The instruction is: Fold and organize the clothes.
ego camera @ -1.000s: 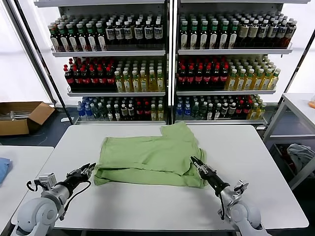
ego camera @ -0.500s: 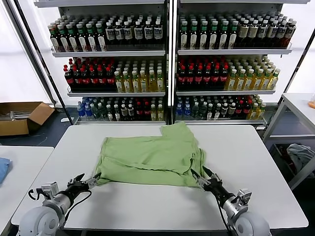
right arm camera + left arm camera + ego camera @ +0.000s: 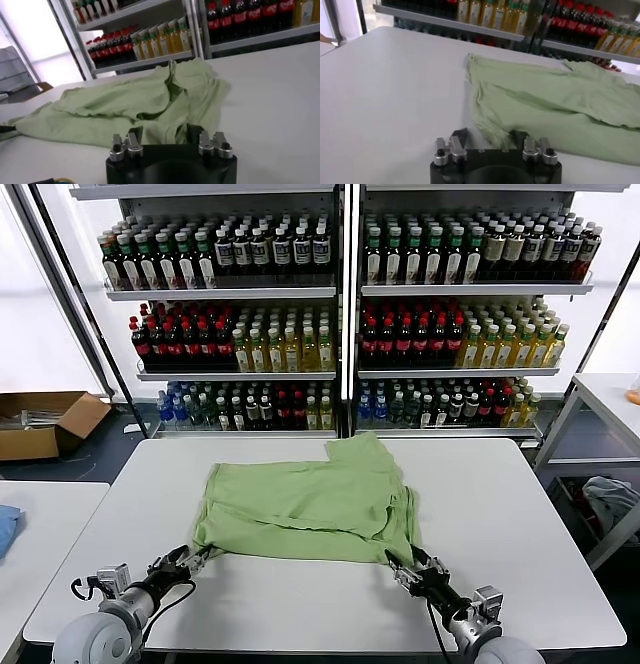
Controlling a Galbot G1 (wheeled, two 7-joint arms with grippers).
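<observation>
The light green polo shirt (image 3: pixel 300 504) lies partly folded on the white table (image 3: pixel 500 504), collar end towards the shelves; its checkered graphic is hidden. My left gripper (image 3: pixel 192 558) is at the shirt's near left corner. In the left wrist view (image 3: pixel 490 136) its fingers stand apart with the shirt (image 3: pixel 545 100) corner lying between them. My right gripper (image 3: pixel 400 562) is at the near right corner. In the right wrist view (image 3: pixel 165 134) its fingers are also apart, with the shirt (image 3: pixel 125 105) hem between them.
Shelves of bottles (image 3: pixel 340 334) stand behind the table. A second table at the left holds a blue cloth (image 3: pixel 5 524). A cardboard box (image 3: pixel 45 419) sits on the floor at the left. A side table (image 3: pixel 600 399) and a grey-blue cloth (image 3: pixel 610 494) are at the right.
Both grippers have drawn back towards me, from over the shirt's near part to its near corners. The near hem now lies flatter and straighter.
</observation>
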